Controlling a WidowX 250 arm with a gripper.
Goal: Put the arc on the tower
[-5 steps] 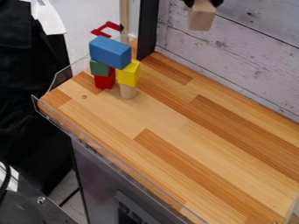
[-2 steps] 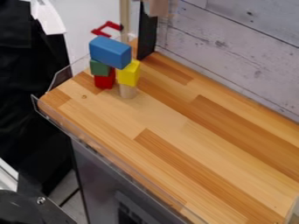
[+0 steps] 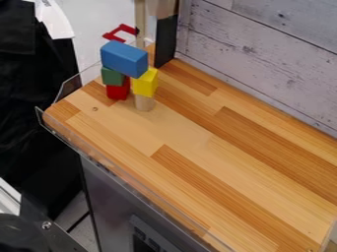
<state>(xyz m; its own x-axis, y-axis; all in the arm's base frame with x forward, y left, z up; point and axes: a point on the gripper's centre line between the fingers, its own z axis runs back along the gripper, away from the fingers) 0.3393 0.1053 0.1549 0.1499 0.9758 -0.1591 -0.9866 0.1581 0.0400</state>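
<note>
Camera view: wooden piece (image 3: 162, 8) high at top edge (blue block (image 3: 123, 59) caps tower (image 3: 145, 83)); jaws' state, cannot tell.

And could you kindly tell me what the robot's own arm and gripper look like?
Going by the rig description, both the arm and the gripper are black; I cannot make out any cables, markings or finer shapes from this picture.

Bright, diffuse light over the wooden top (image 3: 191, 133), seemingly from above, upper face of blue block (image 3: 123, 58) paler than its sides, faint soft shadows, thin glints along clear edging (image 3: 62, 136), black cloth (image 3: 29, 103) swallowing detail.
</note>
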